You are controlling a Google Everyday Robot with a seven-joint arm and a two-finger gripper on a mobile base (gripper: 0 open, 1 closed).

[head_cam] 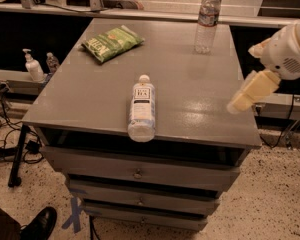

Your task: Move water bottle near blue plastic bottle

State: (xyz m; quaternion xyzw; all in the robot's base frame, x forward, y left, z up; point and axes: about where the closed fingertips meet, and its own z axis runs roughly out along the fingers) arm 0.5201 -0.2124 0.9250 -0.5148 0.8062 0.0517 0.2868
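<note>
Cream jaws at right; pale-blue bottle (141, 109), green bag (112, 43), grey table (190, 84).
</note>
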